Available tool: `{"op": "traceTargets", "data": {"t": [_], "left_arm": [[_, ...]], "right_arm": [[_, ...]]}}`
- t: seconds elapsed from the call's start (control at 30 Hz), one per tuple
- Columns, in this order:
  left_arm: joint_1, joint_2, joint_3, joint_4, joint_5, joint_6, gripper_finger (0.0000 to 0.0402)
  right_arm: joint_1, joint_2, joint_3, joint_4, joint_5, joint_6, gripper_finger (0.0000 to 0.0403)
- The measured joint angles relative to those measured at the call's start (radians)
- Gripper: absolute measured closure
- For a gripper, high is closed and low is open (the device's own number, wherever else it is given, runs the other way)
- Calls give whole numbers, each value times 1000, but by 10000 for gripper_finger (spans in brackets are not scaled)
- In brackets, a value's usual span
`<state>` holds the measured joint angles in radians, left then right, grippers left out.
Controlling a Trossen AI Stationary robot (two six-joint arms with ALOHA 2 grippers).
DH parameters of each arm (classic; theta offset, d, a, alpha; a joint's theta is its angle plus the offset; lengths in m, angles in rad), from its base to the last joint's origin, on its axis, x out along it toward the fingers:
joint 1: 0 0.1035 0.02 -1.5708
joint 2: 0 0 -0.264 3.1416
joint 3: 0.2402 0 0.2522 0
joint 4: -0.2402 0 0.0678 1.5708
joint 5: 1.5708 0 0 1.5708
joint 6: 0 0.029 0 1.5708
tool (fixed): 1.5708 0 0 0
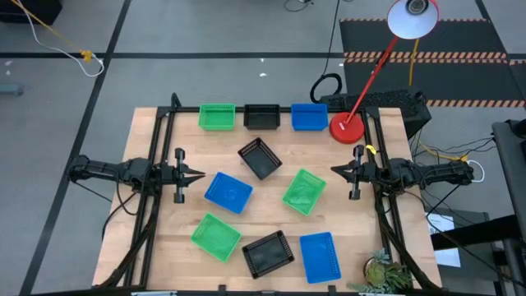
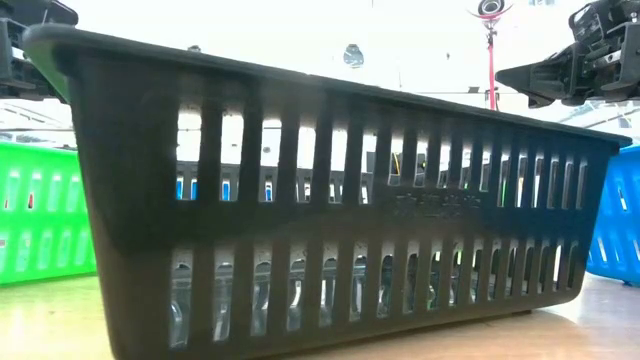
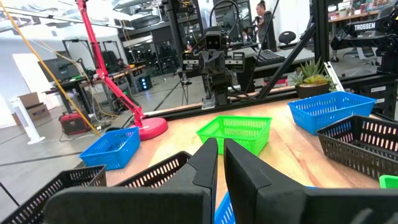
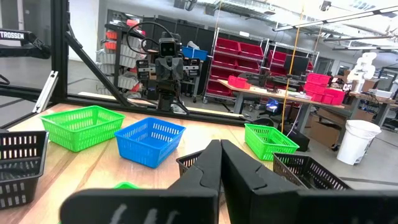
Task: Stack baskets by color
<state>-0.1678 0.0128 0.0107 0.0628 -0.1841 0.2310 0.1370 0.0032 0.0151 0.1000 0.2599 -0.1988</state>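
Observation:
Nine small baskets rest on their bottoms on the wooden table. In the far row stand a green basket (image 1: 216, 117), a black basket (image 1: 262, 117) and a blue basket (image 1: 309, 117). In the middle lie a turned black basket (image 1: 260, 158), a blue one (image 1: 228, 191) and a green one (image 1: 304, 191). Near the front edge sit a green one (image 1: 216, 236), a black one (image 1: 268, 252) and a blue one (image 1: 320, 256). My left gripper (image 1: 197, 173) hangs shut at the left side, and my right gripper (image 1: 335, 170) hangs shut at the right side. Both point level toward the middle and hold nothing.
A red round lamp base (image 1: 347, 128) stands at the far right corner, its arm slanting up and away from the table. A small plant (image 1: 385, 274) sits at the near right corner. Bare wood shows between the baskets and beneath both grippers.

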Motion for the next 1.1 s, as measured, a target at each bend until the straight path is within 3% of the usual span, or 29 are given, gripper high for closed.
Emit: {"op": "traceTargets", "data": {"t": [0.8,1.1], "left_arm": [[0,0,0,0,0,0,371],[0,0,0,0,0,0,371]], "right_arm": [[0,0,2,64,-2,61,403],[2,89,169,37,-44,192,403]]}}
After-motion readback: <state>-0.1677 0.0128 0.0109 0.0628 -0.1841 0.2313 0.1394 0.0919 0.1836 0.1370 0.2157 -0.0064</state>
